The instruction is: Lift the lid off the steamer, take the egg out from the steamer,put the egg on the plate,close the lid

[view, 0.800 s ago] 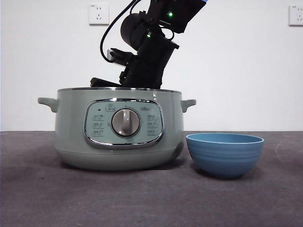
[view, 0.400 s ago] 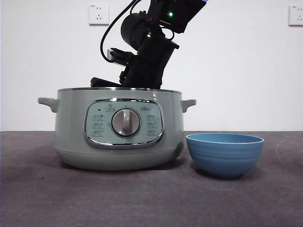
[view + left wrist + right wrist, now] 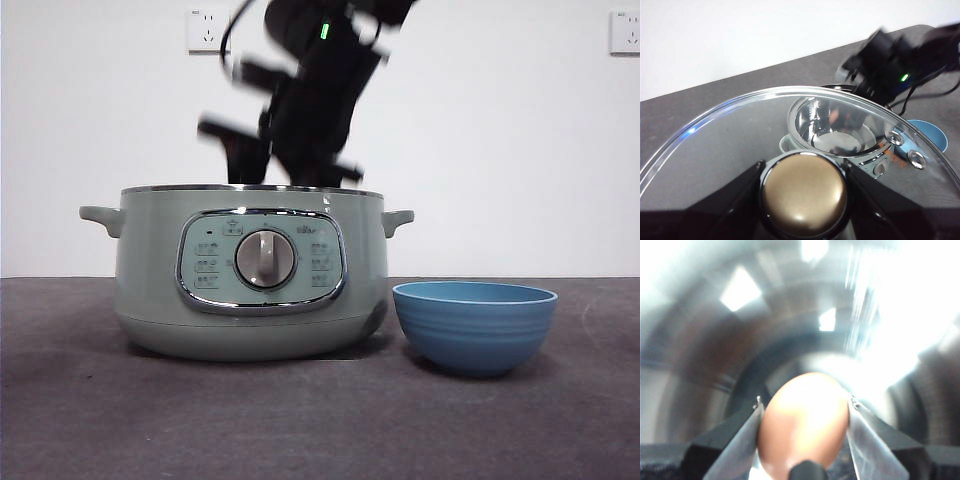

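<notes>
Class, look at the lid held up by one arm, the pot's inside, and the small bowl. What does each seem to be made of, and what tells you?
The clear domed lid: likely glass with a chrome rim; the table shows through it.

The sage-green steamer pot: glossy painted or plastic shell; its inner wall looks like polished metal, mirror-bright.

The small blue ridged bowl: matte, perhaps ceramic or plastic; unclear.

I see a dark grey table [image 3: 120, 420] with a matte, slightly mottled top, meeting a white wall behind; the steamer [image 3: 250, 275] sits directly on it, dial facing me; the plate [image 3: 475, 325] rests on it just beside the steamer, apart from it.
</notes>
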Robot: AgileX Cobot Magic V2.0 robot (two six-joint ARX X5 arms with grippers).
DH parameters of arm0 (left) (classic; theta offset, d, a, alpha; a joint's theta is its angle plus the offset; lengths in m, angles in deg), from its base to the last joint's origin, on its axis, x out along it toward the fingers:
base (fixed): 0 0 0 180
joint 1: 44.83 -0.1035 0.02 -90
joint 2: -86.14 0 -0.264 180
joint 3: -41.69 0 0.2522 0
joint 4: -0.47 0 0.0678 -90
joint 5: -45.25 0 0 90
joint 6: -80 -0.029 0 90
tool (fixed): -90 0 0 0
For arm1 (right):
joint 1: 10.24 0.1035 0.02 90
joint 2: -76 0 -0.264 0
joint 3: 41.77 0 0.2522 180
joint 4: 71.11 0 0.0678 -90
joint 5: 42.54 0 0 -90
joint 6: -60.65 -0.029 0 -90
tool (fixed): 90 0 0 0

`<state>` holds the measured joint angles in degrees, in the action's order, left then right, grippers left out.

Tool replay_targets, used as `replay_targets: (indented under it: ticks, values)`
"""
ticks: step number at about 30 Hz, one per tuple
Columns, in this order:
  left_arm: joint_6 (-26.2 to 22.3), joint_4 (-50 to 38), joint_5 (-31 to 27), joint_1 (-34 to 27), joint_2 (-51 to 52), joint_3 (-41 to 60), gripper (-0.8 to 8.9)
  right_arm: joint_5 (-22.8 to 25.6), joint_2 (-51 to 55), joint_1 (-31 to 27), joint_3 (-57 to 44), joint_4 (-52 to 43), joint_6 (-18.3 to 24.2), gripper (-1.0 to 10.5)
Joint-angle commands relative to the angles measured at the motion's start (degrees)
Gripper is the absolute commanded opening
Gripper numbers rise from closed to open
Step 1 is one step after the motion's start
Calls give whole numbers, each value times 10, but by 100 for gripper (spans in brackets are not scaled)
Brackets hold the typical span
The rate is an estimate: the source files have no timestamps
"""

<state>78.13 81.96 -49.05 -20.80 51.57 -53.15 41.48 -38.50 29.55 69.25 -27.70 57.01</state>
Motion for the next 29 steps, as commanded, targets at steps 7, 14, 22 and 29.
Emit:
replay_targets:
  ticks: [7,14,22,29]
  values:
    - [1,-27,2,-1,6,-8,-9,8,127,0,0,81,23,-13]
    - [-3,-27,2,-1,6,-8,-9,116,210,-13,0,181,37,-13]
    - [-3,-24,2,-1,6,-8,-9,119,231,-66,-9,263,37,-13]
    - [-3,-21,3,-1,6,-8,-8,76,231,-99,-71,246,37,-13]
